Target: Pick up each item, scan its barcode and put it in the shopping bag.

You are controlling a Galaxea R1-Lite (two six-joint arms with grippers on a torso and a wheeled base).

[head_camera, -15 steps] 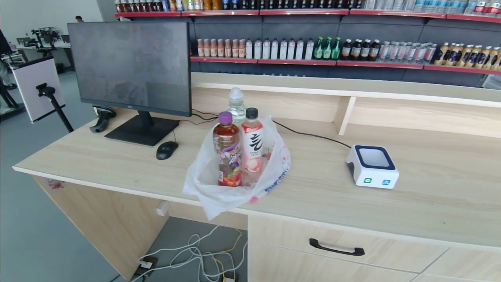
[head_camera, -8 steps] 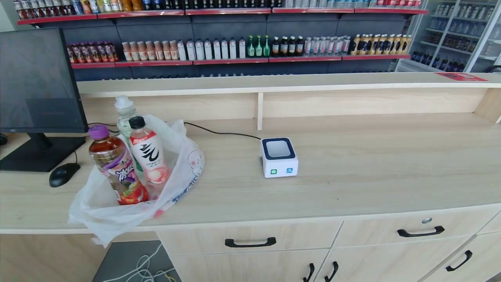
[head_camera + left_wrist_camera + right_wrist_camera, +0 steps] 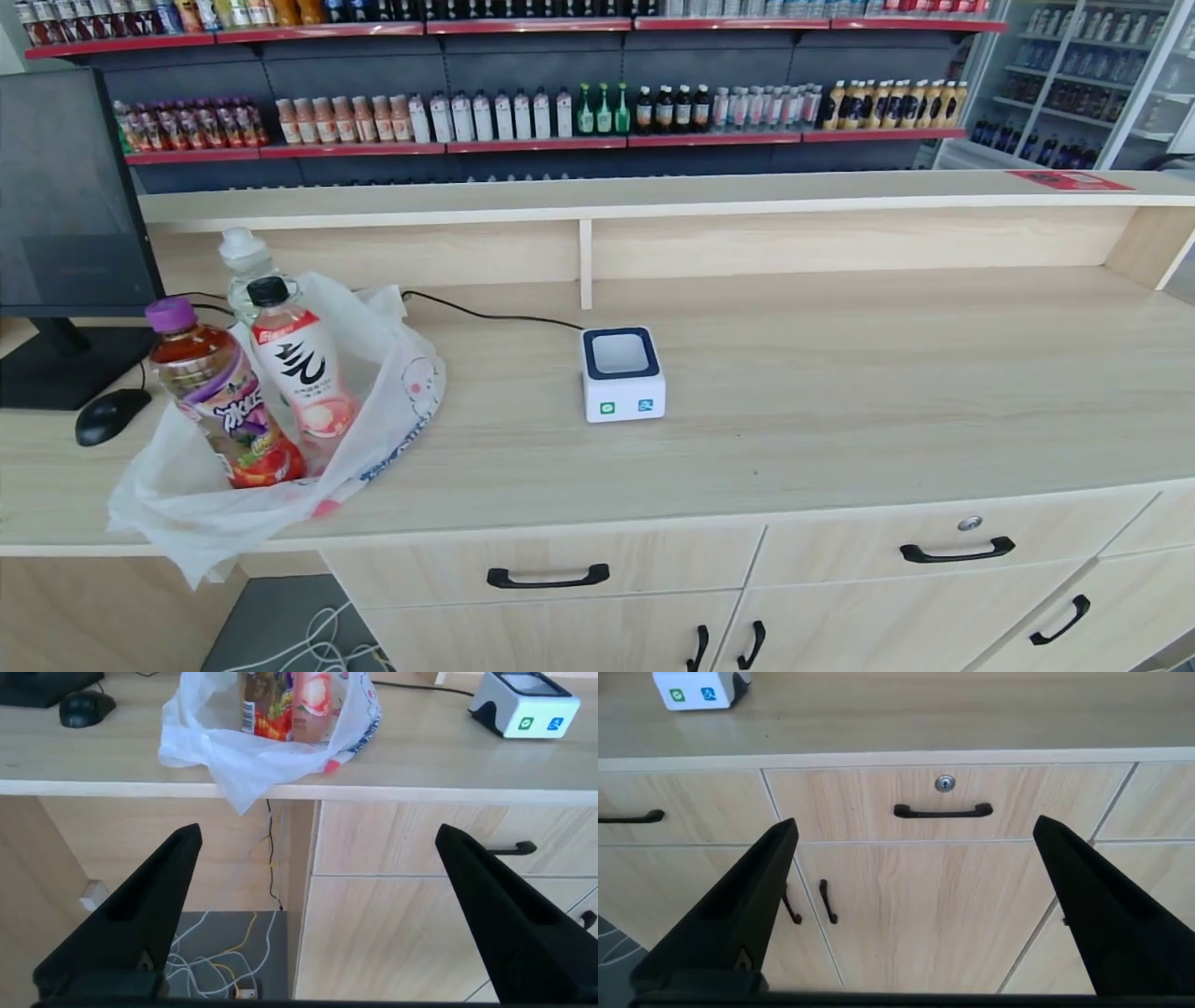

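Note:
A white shopping bag (image 3: 383, 411) lies open at the left of the wooden counter (image 3: 840, 401). In it stand a purple-capped tea bottle (image 3: 219, 401), a black-capped white and pink bottle (image 3: 299, 364) and a white-capped clear bottle (image 3: 241, 261) behind them. The white barcode scanner (image 3: 623, 373) sits on the counter to the bag's right. My left gripper (image 3: 313, 915) hangs open below the counter edge, in front of the bag (image 3: 243, 756). My right gripper (image 3: 915, 915) is open in front of the drawers, with the scanner (image 3: 696, 689) up on the counter beyond it.
A dark monitor (image 3: 65, 205) and a black mouse (image 3: 110, 415) stand left of the bag. A black cable (image 3: 495, 315) runs from the bag's back to the scanner. Drawers with black handles (image 3: 957, 551) lie below the counter. Shelves of bottles (image 3: 560, 112) fill the back wall.
The head camera has swung to the right, so bag, monitor and scanner have slid left in the picture. The things themselves have not moved.

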